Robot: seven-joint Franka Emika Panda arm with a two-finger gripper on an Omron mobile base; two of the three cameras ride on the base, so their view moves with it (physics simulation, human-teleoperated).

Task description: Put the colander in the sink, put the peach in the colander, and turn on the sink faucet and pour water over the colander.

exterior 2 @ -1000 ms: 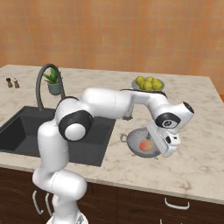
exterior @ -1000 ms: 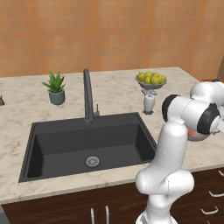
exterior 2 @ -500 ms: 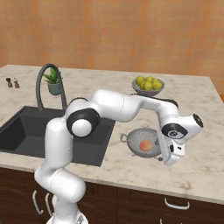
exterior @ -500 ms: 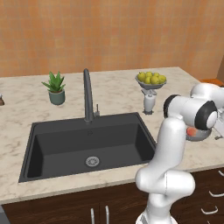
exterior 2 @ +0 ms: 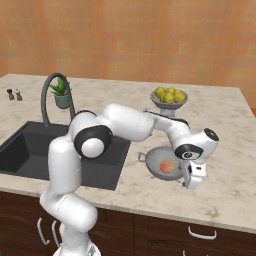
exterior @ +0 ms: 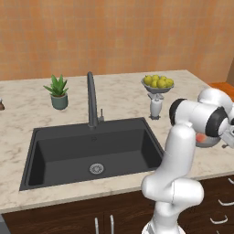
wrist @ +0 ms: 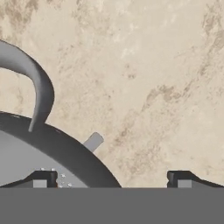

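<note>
The colander (exterior 2: 164,163) sits on the counter (exterior 2: 225,190) at the sink's (exterior 2: 30,150) 3 o'clock, peach (exterior 2: 167,166) already inside. Our gripper (exterior 2: 192,176) hangs spread wide at its rim—step 1, we judge—next, clamp the rim and carry it over.

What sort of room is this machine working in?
It looks like a kitchen, a computer-rendered one. A dark sink with a tall faucet is set into a marble-look counter, a bowl of yellow-green fruit stands on it, and cabinet drawers run beneath.
</note>
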